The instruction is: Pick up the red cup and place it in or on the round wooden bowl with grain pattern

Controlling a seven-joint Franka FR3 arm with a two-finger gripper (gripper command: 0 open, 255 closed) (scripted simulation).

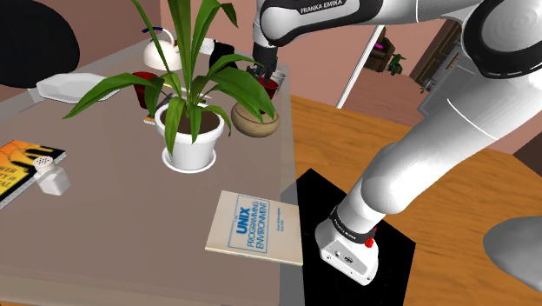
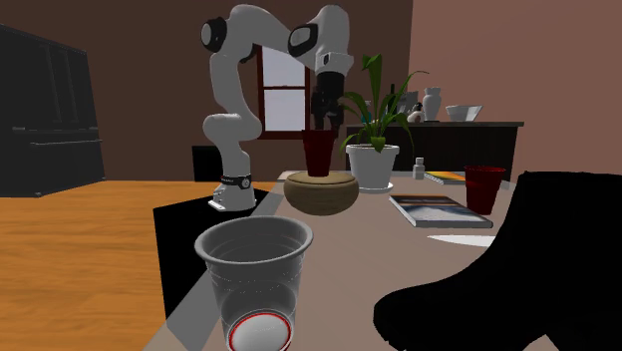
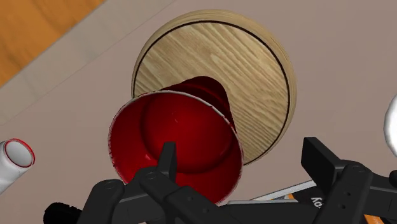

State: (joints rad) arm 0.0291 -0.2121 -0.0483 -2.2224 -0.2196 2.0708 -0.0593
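red cup (image 2: 319,153) stands upright with its base down in the wooden bowl (image 2: 321,192), mouth open upward. the bowl is round, pale, with clear grain lines across its inside, and it sits on the grey-brown worktop (image 1: 113,217) close to the edge on the stand's side, toward the far end of that edge in the shoulder view.

the fingers (image 3: 167,162) hang straight above the cup and stand wide apart. in the wrist view one black finger dips over the cup's mouth, just inside the rim, while the other is outside the cup, well clear of its wall. the rim lies between them, but they are not clamped on it. the white arm (image 1: 417,130) rises from the stand and bends over the worktop's edge to reach there.

just beside the bowl, further in from the edge, is a leafy plant in a white pot (image 1: 191,143). a pale book (image 1: 258,228) with "unix programming environment" on its cover lies flat near the same edge, closer to the stand, one corner reaching over the edge. a second red cup (image 2: 484,187) stands upright well apart from the bowl, on the far side of the plant from the arm. a clear cup (image 2: 254,274) with a red ring at its base sits at the worktop's end nearest the second exterior camera.
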